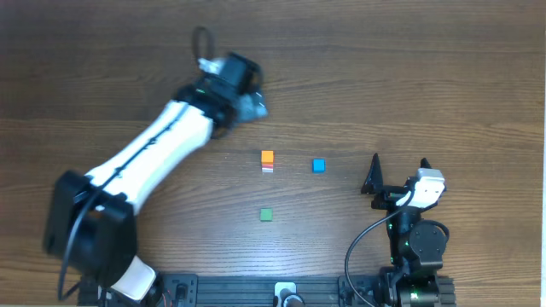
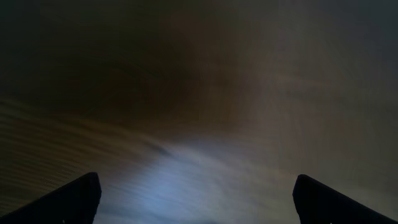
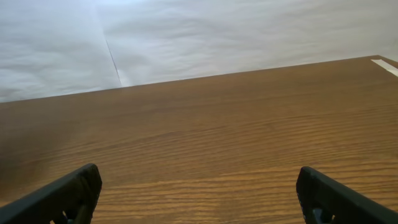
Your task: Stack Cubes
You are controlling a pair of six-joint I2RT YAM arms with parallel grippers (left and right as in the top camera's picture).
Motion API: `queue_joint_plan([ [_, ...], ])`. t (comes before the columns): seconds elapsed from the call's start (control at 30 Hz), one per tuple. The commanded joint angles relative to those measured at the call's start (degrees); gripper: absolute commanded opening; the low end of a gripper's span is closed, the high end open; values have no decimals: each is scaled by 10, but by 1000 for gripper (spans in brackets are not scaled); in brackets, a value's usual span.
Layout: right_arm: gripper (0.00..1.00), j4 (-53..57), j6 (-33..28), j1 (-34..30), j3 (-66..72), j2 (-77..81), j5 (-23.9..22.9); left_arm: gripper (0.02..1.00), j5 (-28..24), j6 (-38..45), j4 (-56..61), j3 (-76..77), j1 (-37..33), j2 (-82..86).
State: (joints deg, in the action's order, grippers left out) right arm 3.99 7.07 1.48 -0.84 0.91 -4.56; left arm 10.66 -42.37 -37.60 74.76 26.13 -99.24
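Observation:
An orange cube (image 1: pixel 268 157) sits near the table's middle with a thin white and red edge showing just below it. To its right lies a blue cube (image 1: pixel 318 165), and a green cube (image 1: pixel 265 215) lies nearer the front. My left gripper (image 1: pixel 252 107) is behind and left of the orange cube; in the left wrist view the left gripper (image 2: pixel 196 180) is open, close over bare wood. My right gripper (image 1: pixel 398 169) stands right of the blue cube; in its wrist view the right gripper (image 3: pixel 199 169) is open with nothing between its fingers.
The brown wooden table (image 1: pixel 444 77) stretches bare around the cubes. A pale wall (image 3: pixel 199 37) rises beyond the table's far edge in the right wrist view.

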Motion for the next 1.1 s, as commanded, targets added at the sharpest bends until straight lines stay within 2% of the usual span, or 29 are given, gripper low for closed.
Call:
queue_joint_plan([
  [0.03, 991, -1, -3, -4, 5, -5, 5, 998, 47, 63, 2, -3, -66, 89],
  [0.37, 993, -1, -3, -4, 5, -5, 5, 998, 47, 130, 50, -118, -162, 354],
  [0.63, 993, -1, -3, -4, 5, -5, 5, 993, -30, 251, 186, -324, -234, 622],
  [0.87, 993, -1, -3, -4, 5, -5, 5, 967, -82, 322, 312, -507, -247, 794],
  [1.1, 991, -1, -3, -4, 5, -5, 5, 934, -109, 334, 432, -645, -250, 889],
])
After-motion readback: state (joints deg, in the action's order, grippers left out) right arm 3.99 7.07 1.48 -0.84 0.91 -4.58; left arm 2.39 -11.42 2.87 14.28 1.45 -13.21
